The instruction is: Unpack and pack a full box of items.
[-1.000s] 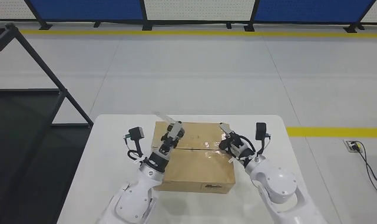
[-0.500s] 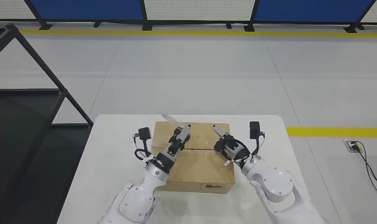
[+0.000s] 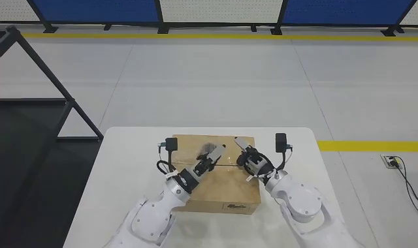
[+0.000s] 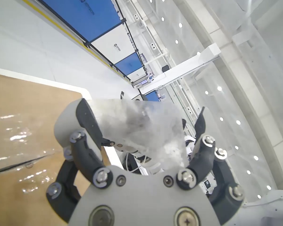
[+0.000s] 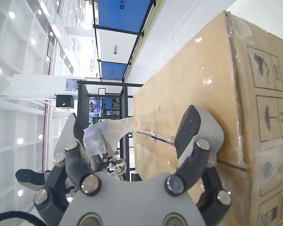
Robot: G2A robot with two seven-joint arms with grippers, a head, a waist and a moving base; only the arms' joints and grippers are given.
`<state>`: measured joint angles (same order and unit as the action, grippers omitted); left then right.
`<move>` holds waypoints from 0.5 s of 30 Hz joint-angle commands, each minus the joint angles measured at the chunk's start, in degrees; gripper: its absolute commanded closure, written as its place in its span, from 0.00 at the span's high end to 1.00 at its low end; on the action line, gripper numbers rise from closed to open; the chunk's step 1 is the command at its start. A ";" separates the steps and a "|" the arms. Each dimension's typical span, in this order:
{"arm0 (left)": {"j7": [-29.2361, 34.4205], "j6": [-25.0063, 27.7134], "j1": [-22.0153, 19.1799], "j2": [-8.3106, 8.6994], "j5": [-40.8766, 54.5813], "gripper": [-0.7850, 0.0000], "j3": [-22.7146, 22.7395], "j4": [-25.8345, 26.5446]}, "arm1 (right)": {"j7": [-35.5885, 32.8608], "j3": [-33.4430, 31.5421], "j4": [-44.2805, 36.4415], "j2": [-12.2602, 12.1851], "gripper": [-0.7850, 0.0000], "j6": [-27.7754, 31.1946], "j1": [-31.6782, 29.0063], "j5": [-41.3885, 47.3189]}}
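Two fingers of the left gripper [image 4: 141,116] are seen spread apart, and a crumpled piece of clear tape [image 4: 141,130] is caught between them, clinging to them without being clamped. The right gripper [image 5: 132,115] is also released, with one finger held just beside the seam [image 5: 155,137]. Both grippers are held low over the top of the box [image 3: 222,189], the left one near its middle and the right one near its right end. The arms are bent in from the near side of the table [image 3: 111,183].

The box is laid with its long axis from left to right, and the seam runs the same way. Its flaps are closed. It is placed at the middle of the table, near the far edge, and bare table is left on both sides.
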<state>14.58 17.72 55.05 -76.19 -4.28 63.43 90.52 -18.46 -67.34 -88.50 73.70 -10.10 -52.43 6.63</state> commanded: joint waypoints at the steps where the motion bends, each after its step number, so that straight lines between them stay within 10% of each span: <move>1: -0.08 -0.11 0.18 -0.02 -0.80 1.00 -0.05 0.20 | -0.03 0.19 0.28 0.11 1.00 0.09 0.23 0.21; 15: -1.14 -1.47 -0.92 -0.90 -5.27 1.00 -2.70 -0.66 | 1.36 -2.42 1.04 0.37 1.00 1.03 -1.39 3.73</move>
<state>13.46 16.37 54.21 -77.06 -9.38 60.80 89.88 -17.03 -69.53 -87.38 74.11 -9.14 -53.62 10.32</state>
